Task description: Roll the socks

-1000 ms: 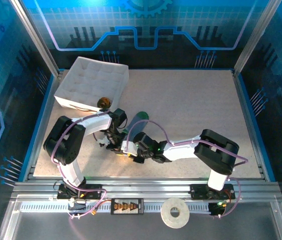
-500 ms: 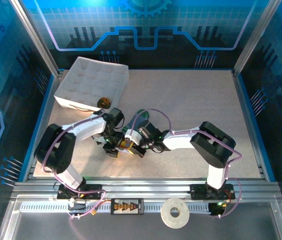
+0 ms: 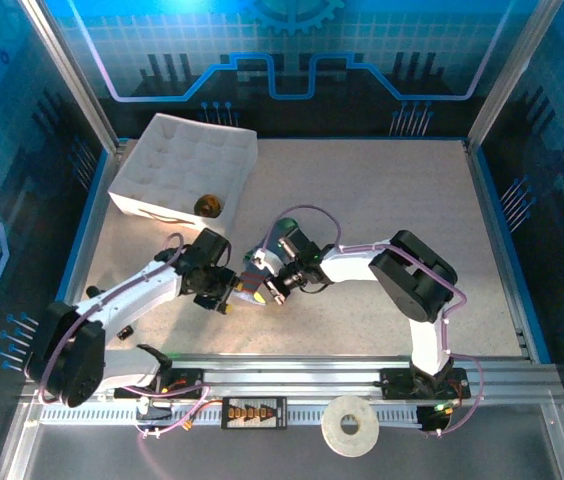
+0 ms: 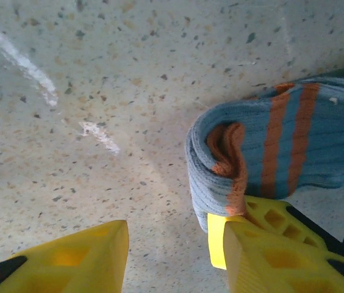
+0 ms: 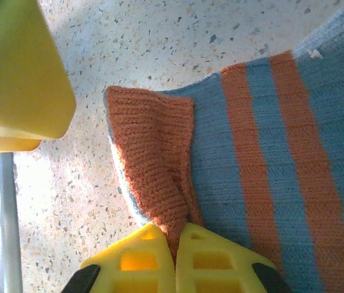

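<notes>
The right claw (image 5: 176,237) has its two yellow fingers pressed together on the orange cuff of the blue-grey sock (image 5: 269,152). They pinch a folded flap of that cuff at its lower edge. From the pinch, the cuff fold runs up and away from the fingers, and the striped leg of the sock, blue-grey with two orange bands, spreads out to the right, flat on the speckled bench (image 5: 160,36). One yellow finger of the other claw sits at the upper left of this wrist view, apart from the cuff with bare bench between them.

The left claw (image 4: 169,235) stands with its fingers apart and only bench surface in the gap. Its right finger (image 4: 263,250) lies in front of the rolled-over cuff end of the sock (image 4: 282,140). The sock's edge is just beside the inner face of that finger, while the left finger (image 4: 93,256) is well clear of the fabric. A sliver of green shows at the far end of the sock, at the right edge of this view.

From above, the two claws meet tip to tip near the middle of the bench (image 3: 382,200), left claw (image 3: 228,304) and right claw (image 3: 258,290) close together over the sock. Further back on the left, a white box (image 3: 187,150) rests on the bench, with a small olive bundle (image 3: 207,206) at its near edge
</notes>
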